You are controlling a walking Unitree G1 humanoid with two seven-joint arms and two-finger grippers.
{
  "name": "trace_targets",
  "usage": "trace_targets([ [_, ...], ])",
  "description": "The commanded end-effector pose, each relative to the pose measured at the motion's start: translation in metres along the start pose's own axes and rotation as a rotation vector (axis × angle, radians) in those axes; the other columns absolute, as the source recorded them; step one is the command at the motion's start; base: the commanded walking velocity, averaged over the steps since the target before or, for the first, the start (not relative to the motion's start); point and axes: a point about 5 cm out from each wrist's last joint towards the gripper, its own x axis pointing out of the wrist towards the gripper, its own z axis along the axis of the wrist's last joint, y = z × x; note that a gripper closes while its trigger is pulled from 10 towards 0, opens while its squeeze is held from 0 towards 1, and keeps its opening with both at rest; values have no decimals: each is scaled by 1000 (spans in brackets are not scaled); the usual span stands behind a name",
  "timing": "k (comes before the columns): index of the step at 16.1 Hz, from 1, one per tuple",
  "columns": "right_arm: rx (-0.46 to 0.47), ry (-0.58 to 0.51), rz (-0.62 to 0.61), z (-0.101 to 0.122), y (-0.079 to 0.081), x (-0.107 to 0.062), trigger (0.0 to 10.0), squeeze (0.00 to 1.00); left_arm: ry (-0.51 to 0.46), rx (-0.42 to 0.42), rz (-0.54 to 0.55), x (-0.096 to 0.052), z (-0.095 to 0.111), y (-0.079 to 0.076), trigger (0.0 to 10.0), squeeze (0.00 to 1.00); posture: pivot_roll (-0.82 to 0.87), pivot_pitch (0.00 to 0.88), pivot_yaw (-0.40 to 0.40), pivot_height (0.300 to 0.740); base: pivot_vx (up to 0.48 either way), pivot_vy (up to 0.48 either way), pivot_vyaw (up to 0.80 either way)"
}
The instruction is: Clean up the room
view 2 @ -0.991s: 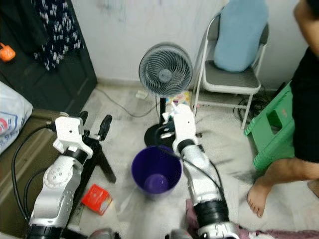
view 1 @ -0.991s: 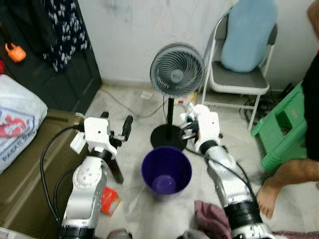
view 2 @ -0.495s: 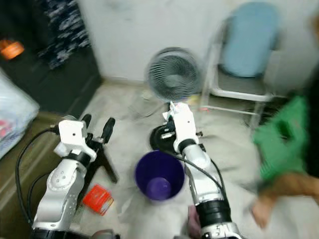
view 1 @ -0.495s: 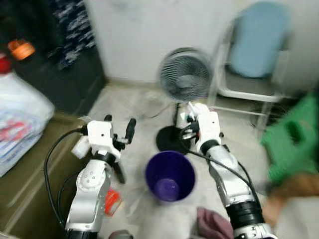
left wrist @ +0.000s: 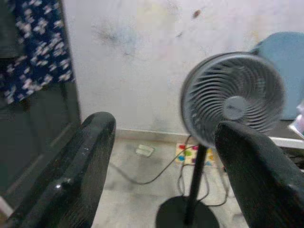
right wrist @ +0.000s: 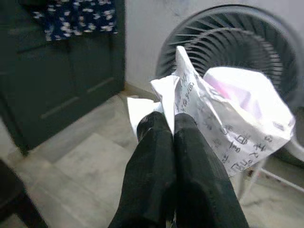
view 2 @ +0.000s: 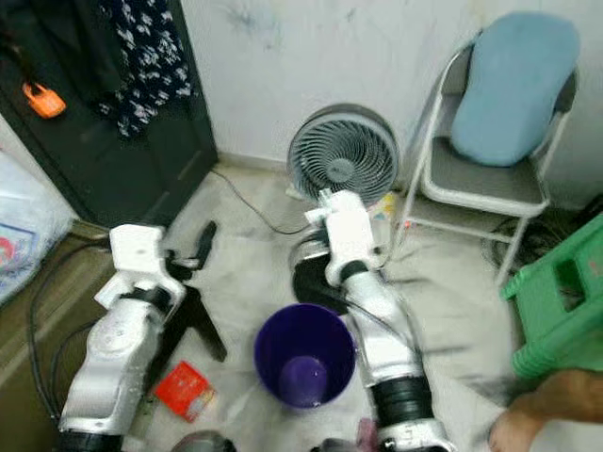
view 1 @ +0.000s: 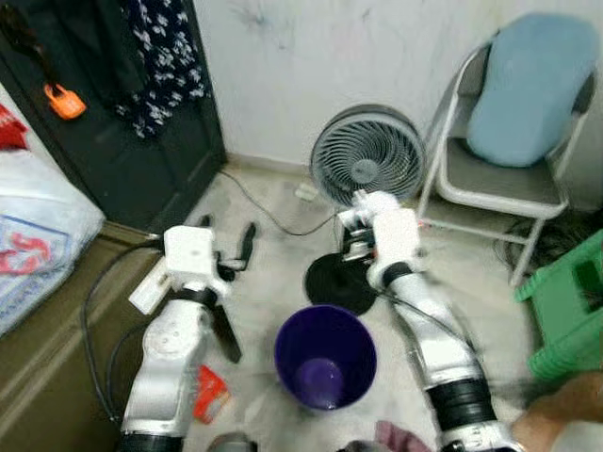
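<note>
White crumpled paper with small print on it is pinched between my right gripper's two black fingers, which sit pressed together on one edge of it while most of the sheet billows loose past the tips. From the head cameras, that right gripper is raised in front of the grey fan, a little beyond the far rim of the purple bin standing on the pale floor between my two arms. My left gripper is spread wide with nothing in it, held out over the floor to the bin's left.

As I read it, the step in hand is dropping this paper into the bin. To do it well I want to draw the right wrist back toward me and lower it until the fingertips are over the middle of the opening, not the rim, because the loose bulk hangs off to one side and could catch the edge or drift off. I'd tip the fingers downward before letting go, and keep clear of the fan's black base and its cord. A red packet lies on the floor near my left arm, a likely next pick. A person's foot shows at the lower right, so I'd keep movements small.
</note>
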Motion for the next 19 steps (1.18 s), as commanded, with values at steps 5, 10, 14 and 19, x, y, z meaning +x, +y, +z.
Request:
trace_targets([
  [5,1,66,-77,-8,1,3,10000,0,19,57,-107,-10,-2,-2,10000,0,-29,0,36,740,0,0,0],
  [10,124,355,-385,-51,-28,-19,10000,0,100,169,-288,-28,-8,7,10000,0,-25,3,62,740,0,0,0],
  [14,143,380,-428,-54,-26,-18,10000,0,100,189,-346,-37,0,8,10000,0,-7,57,82,740,0,0,0],
  [19,164,423,-391,-62,-14,-11,10000,0,144,228,-432,-63,1,3,10000,0,46,150,100,740,0,0,0],
])
